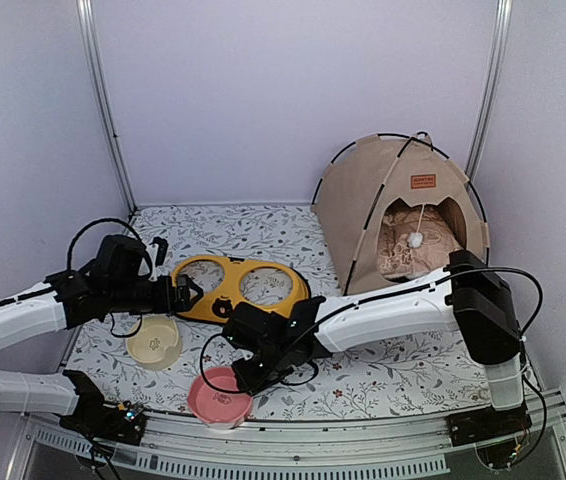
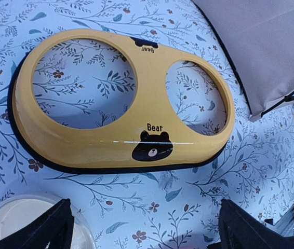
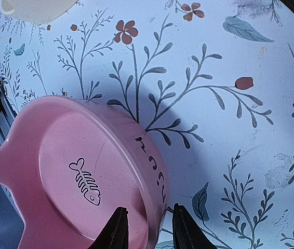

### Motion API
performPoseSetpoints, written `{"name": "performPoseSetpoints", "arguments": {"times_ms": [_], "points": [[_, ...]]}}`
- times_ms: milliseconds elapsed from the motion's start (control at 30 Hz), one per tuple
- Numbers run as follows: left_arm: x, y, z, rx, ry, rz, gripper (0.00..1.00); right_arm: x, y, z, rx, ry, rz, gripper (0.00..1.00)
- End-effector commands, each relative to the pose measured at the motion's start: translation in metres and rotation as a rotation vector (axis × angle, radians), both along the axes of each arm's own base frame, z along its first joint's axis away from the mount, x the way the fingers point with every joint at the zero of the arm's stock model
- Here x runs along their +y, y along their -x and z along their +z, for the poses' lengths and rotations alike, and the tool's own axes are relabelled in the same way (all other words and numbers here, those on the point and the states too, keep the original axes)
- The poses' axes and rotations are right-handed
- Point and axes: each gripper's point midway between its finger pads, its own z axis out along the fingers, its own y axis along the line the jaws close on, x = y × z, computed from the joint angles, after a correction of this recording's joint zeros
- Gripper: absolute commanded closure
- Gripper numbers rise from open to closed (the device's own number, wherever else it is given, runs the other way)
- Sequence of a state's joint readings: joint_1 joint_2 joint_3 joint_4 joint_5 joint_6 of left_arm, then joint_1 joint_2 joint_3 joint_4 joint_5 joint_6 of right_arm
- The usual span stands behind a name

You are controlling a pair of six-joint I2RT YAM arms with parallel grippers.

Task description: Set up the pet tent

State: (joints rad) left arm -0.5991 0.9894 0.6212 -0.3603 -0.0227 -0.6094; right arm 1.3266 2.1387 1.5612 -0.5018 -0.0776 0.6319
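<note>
The beige pet tent [image 1: 403, 205] stands upright at the back right, with black poles arching over it, a brown label above the arched doorway and a white pom-pom [image 1: 416, 239] hanging in the opening. Its fabric fills the upper right corner of the left wrist view [image 2: 264, 46]. A tan floral pillow [image 1: 408, 258] lies inside. My left gripper [image 1: 188, 293] is open and empty [image 2: 146, 205], just short of the yellow two-hole bowl holder [image 2: 152, 93]. My right gripper [image 1: 246, 380] is closing over the rim of the pink bowl [image 3: 69, 171], one finger inside and one outside [image 3: 149, 212].
The yellow holder [image 1: 238, 285] lies mid-table on the floral mat. A cream bowl [image 1: 153, 340] sits left of centre, near my left fingers [image 2: 17, 223]. The pink bowl [image 1: 218, 398] sits at the table's front edge. Lilac walls and metal posts enclose the table.
</note>
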Motion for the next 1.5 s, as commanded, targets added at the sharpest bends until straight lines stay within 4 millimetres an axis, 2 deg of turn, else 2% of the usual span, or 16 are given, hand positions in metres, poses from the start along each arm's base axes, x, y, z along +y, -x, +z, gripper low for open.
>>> {"name": "performPoseSetpoints", "arguments": {"times_ms": [0,167,300,400,633,1067,1233,1367,1467], "points": [[0.001,0.000,-0.001,-0.014,0.019,-0.005,0.02,0.001,-0.003,-0.005,-0.029,0.035,-0.005,0.73],[0.001,0.000,-0.004,-0.009,0.024,0.000,0.02,0.005,-0.006,-0.002,-0.043,0.027,-0.009,0.98],[0.002,0.000,-0.003,-0.012,0.036,0.009,0.03,0.008,-0.015,0.010,-0.057,0.002,-0.017,1.00],[0.002,0.000,-0.002,-0.013,0.045,0.018,0.02,0.006,-0.031,0.024,-0.081,-0.024,-0.046,1.00],[0.005,-0.004,0.008,-0.040,0.045,0.036,0.02,-0.004,-0.088,0.066,-0.164,-0.097,-0.126,1.00],[0.010,-0.003,0.016,-0.062,0.055,0.041,0.02,-0.051,-0.216,0.123,-0.333,-0.147,-0.310,1.00],[0.009,-0.003,0.018,-0.059,0.063,0.032,0.02,-0.063,-0.265,0.128,-0.395,-0.138,-0.387,1.00],[0.009,-0.002,0.020,-0.061,0.062,0.031,0.02,-0.062,-0.288,0.122,-0.411,-0.133,-0.403,1.00],[0.009,-0.002,0.021,-0.059,0.065,0.032,0.02,-0.060,-0.295,0.113,-0.413,-0.121,-0.399,1.00]]}}
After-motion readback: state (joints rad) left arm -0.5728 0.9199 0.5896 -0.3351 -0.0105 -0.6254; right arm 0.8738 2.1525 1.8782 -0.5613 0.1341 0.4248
